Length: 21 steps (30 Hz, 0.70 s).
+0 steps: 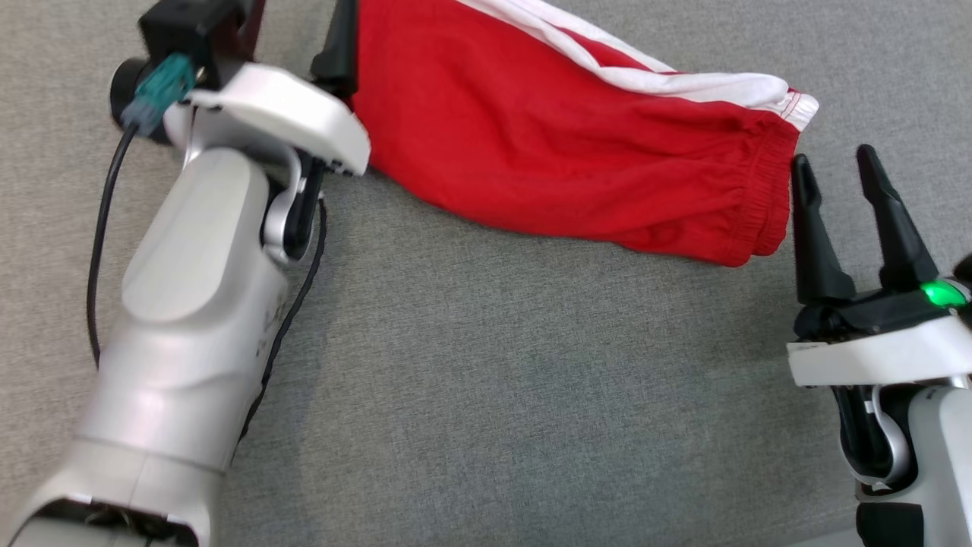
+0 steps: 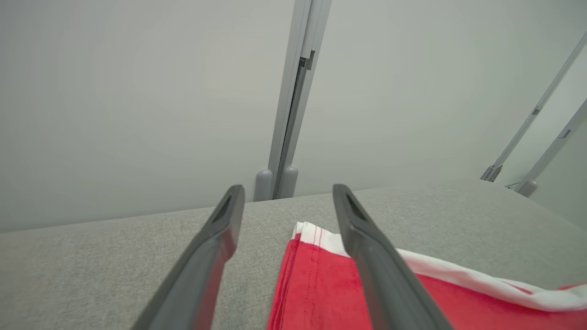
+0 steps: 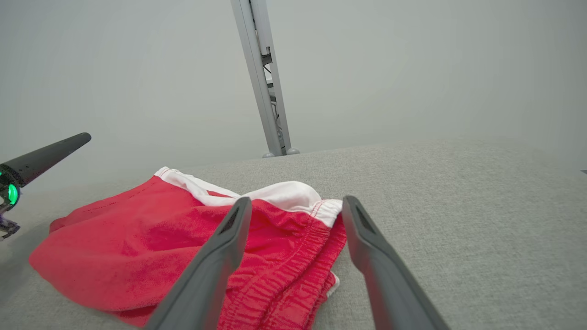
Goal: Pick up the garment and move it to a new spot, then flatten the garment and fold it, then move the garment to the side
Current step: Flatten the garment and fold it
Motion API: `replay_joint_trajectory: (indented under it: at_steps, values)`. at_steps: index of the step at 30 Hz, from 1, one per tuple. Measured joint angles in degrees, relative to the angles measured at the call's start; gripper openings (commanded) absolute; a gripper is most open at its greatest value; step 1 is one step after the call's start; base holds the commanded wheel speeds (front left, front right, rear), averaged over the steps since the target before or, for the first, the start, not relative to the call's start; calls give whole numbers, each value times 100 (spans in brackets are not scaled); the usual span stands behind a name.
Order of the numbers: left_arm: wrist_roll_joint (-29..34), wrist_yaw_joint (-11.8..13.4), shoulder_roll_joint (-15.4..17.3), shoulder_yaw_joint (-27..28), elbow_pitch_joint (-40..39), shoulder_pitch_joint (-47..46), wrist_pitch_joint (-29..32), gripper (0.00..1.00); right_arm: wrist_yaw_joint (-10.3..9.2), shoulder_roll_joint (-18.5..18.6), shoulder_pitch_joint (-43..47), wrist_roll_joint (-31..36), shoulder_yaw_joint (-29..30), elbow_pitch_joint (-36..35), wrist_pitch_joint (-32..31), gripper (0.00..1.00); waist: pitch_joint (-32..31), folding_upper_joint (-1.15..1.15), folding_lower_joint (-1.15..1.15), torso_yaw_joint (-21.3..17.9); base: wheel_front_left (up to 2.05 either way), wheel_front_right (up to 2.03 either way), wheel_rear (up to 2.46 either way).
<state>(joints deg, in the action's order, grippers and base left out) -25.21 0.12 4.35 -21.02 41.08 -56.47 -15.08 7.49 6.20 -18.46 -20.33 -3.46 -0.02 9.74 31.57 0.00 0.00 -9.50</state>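
The garment [image 1: 577, 129] is a pair of red shorts with a white side stripe, lying flat-ish on the grey cloth surface [image 1: 486, 380]. Its elastic waistband faces my right gripper [image 1: 834, 161], which stands open just right of the waistband, apart from it. In the right wrist view the right gripper [image 3: 297, 201] frames the waistband of the garment [image 3: 160, 238]. My left gripper [image 2: 288, 190] is open at the leg hem end of the garment [image 2: 316, 284], its right finger [image 2: 367, 247] above the hem's white corner. In the head view one left finger [image 1: 338, 45] sits at the shorts' left edge.
A grey wall with a vertical metal post [image 2: 293, 91] stands behind the surface's far edge. Slanted metal struts [image 2: 532, 119] rise at the far right. A black cable [image 1: 99, 251] hangs beside my left forearm [image 1: 197, 319]. The left gripper's finger [image 3: 46, 156] shows in the right wrist view.
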Motion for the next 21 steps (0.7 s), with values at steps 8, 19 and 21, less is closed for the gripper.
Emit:
replay_joint_trajectory:
  at_steps: [8, 19, 21]
  values:
    - [572, 279, 118, 569, -1522, 1295, -1, 100, 0, 1, 191, 409, 409, -88, 344, 100, -343, 0, 0, 132, 0, 0, 0]
    - [910, 526, 134, 889, -2242, 2720, -5, 100, 0, -119, 739, 716, 726, 246, 491, 100, -939, 0, 0, 209, 0, 0, 0]
    - [909, 543, 137, 883, -2181, 2820, -7, 100, 0, -145, 772, 726, 749, 277, 493, 100, -999, 0, 0, 206, 0, 0, 0]
